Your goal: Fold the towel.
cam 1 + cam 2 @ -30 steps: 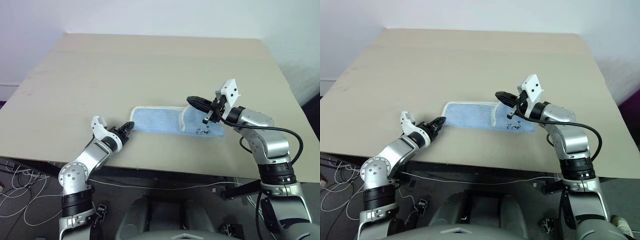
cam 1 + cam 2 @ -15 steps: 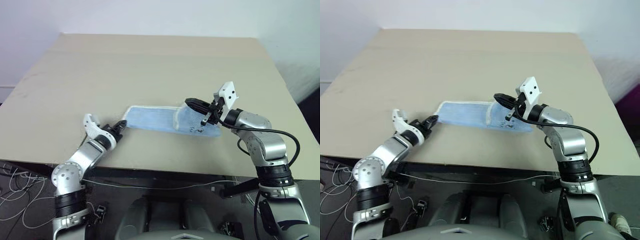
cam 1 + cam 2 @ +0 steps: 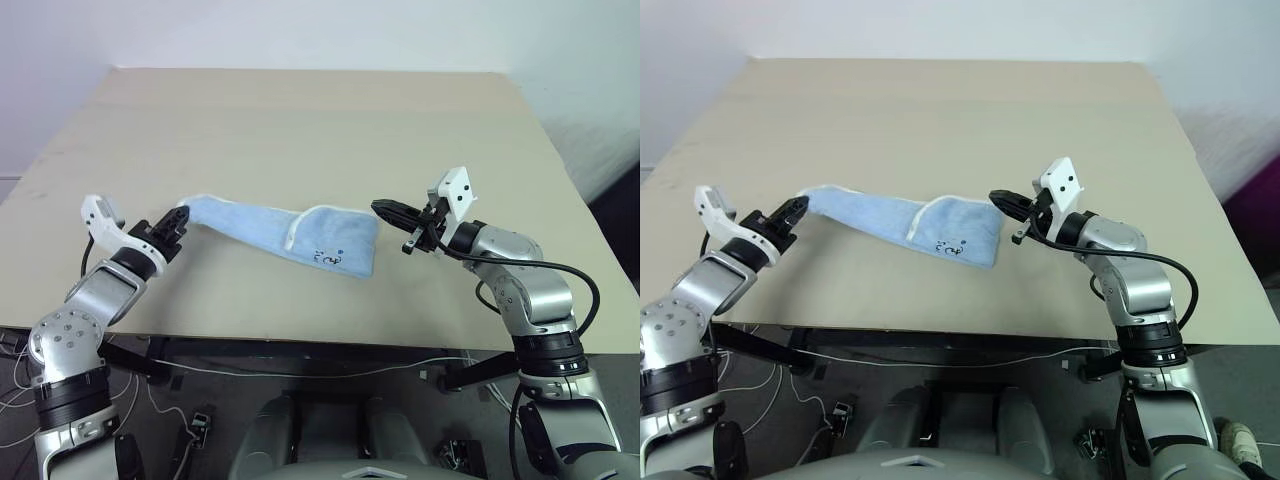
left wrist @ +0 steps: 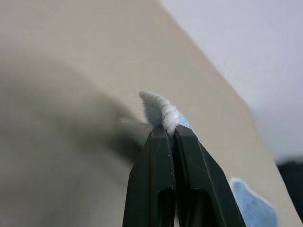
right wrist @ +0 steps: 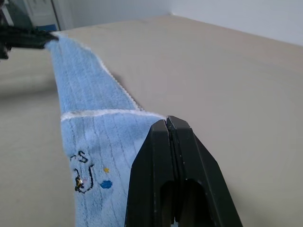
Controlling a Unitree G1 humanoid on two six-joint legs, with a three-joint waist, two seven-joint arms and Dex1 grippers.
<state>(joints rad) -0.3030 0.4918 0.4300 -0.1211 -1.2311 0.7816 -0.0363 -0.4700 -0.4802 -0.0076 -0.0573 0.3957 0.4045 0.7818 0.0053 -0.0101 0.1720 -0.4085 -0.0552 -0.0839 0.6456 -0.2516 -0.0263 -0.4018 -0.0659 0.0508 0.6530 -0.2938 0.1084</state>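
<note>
Left gripper [image 3: 178, 215]: pinching the towel [image 3: 285, 233] by its end corner
Right gripper [image 3: 385, 209]: shut and empty near the opposite end
Towel: lifted at the left end, its printed end on the table [image 3: 300, 120]
Tip: left end up, other end down

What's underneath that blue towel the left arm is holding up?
Bare table under the towel, with its shadow. The patch beneath its drooping printed end is covered.
</note>
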